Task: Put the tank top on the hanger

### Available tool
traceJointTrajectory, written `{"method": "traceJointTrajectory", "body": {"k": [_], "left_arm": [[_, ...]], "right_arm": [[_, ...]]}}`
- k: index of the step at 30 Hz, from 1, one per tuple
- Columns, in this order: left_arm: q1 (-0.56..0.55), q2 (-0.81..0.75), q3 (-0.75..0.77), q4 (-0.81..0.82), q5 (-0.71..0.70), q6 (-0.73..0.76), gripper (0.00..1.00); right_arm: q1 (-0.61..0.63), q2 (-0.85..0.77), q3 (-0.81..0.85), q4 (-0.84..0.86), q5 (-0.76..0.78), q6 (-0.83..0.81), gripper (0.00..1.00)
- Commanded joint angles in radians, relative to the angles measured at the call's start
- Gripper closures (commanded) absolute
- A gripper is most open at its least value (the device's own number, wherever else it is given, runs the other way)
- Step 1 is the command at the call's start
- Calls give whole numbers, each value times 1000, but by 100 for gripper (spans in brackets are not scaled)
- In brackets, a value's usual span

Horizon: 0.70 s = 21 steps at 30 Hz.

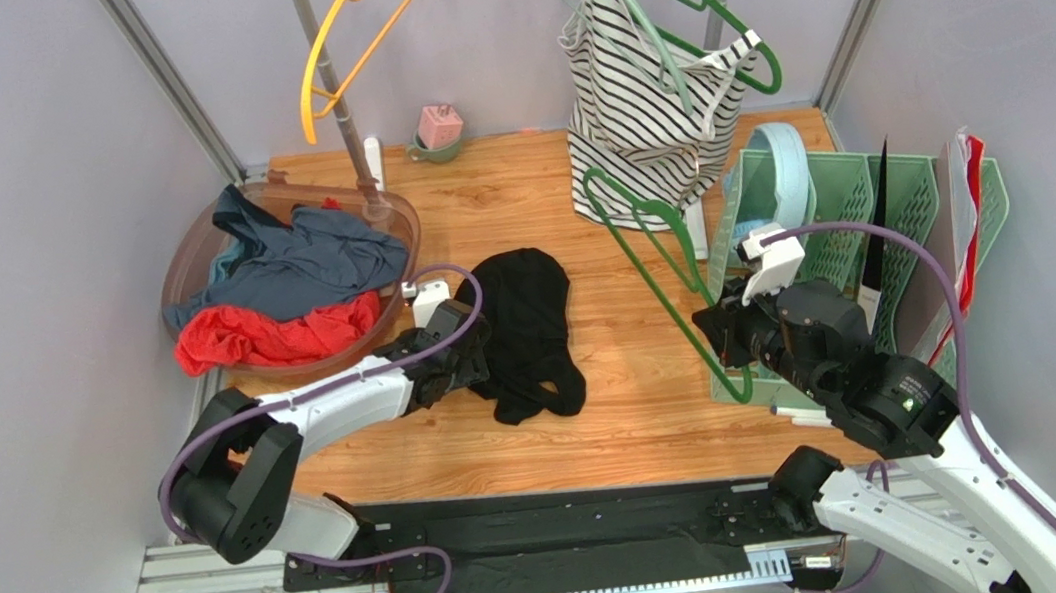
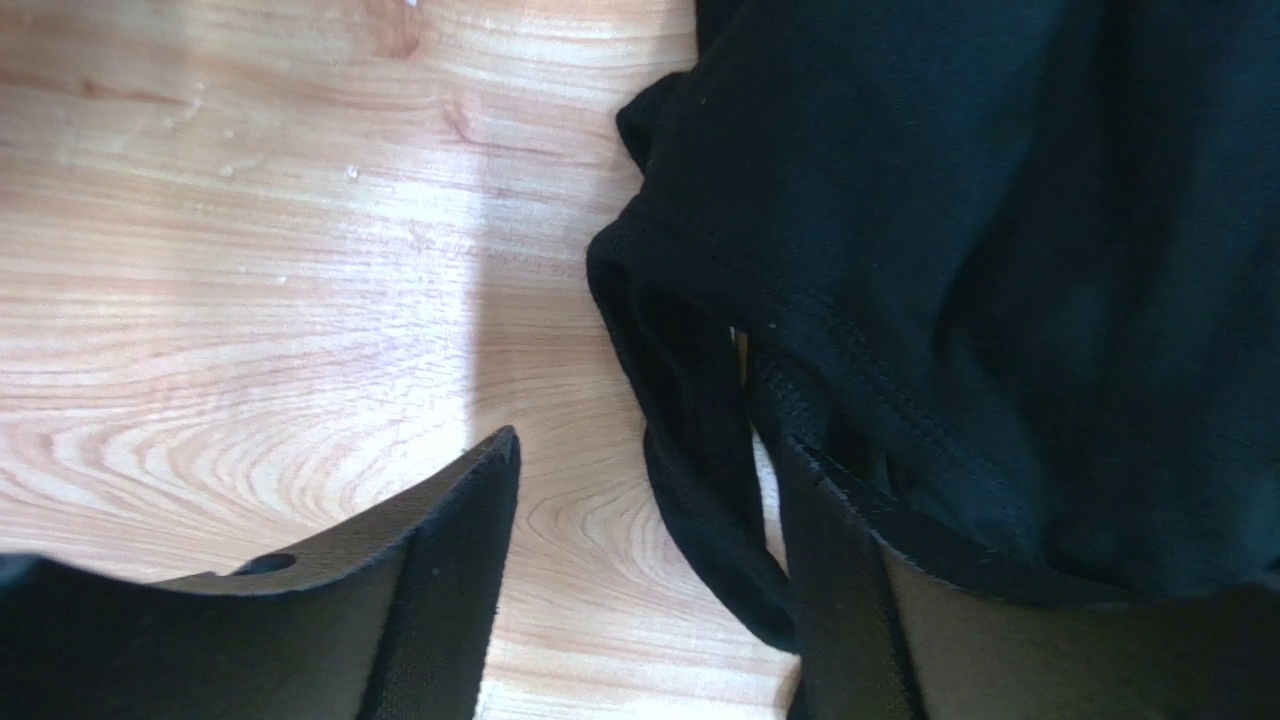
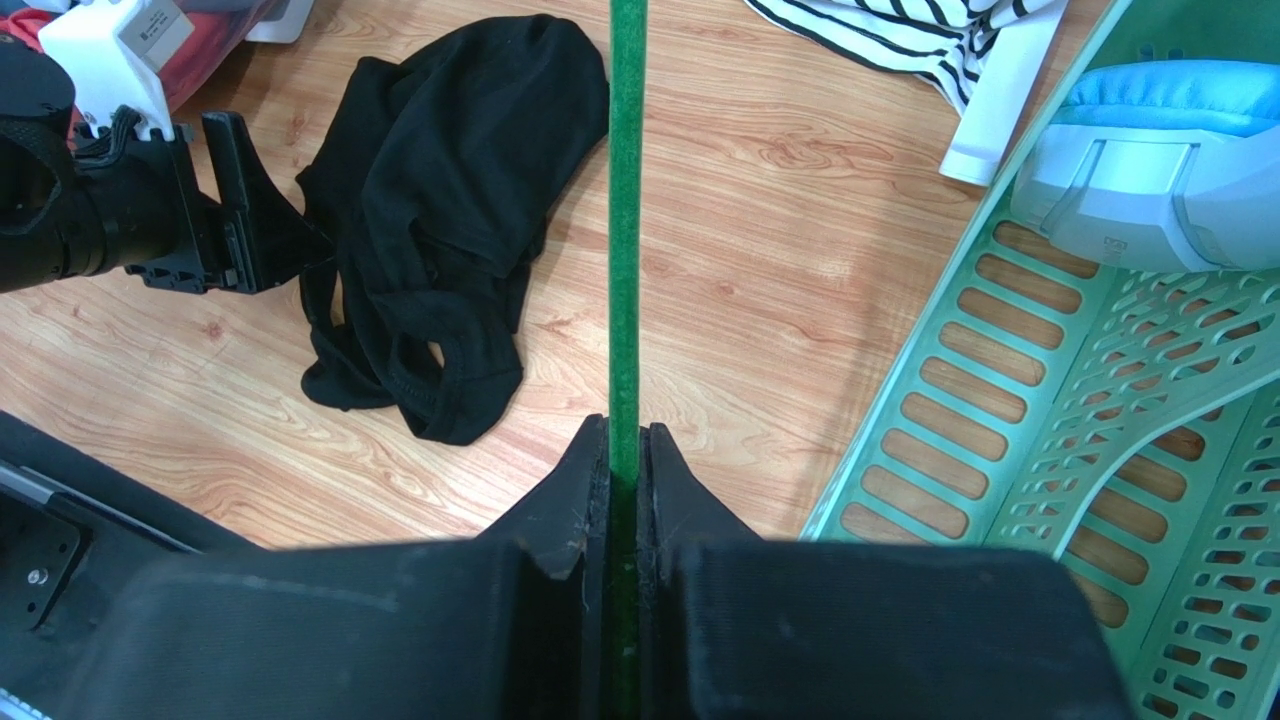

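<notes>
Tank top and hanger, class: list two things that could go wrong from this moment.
1. The open left gripper straddles only a strap at the edge of the tank top; closing may catch one thin layer that slips.
2. The right gripper pinches the hanger by one thin bar, so it may pivot when fabric drags.

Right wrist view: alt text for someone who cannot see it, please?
The right pincer grips a thin dark green hanger running straight up the middle. Left of it a black tank top lies crumpled on the wooden table, the left pincer at its edge; a mint-green rack sits right.
</notes>
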Motion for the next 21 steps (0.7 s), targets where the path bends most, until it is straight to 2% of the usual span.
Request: {"method": "traceJointTrajectory", "body": {"k": [1, 4, 5, 7, 8, 11, 16, 21], "left_arm": [[5, 6, -1, 59, -7, -44, 35], [5, 2, -15, 76, 6, -50, 46], [5, 0, -25, 81, 13, -50, 54], [6, -8, -38, 108, 27, -49, 66], [5, -11, -53, 121, 44, -43, 81], [5, -31, -74, 168, 78, -21, 100], [5, -153, -52, 83, 79, 39, 100], [6, -345, 83, -60, 98, 181, 100]], "right_arm": [[4, -19, 2, 36, 13, -11, 100], [4, -21, 2, 36, 14, -11, 100], [5, -21, 4, 38, 13, -12, 100], [5, -19, 4, 38, 13, -11, 100], [5, -21, 2, 38, 11, -11, 100], [4, -18, 4, 35, 11, -11, 100], [5, -18, 10, 24, 13, -9, 100], [5, -19, 24, 18, -1, -8, 100]]}}
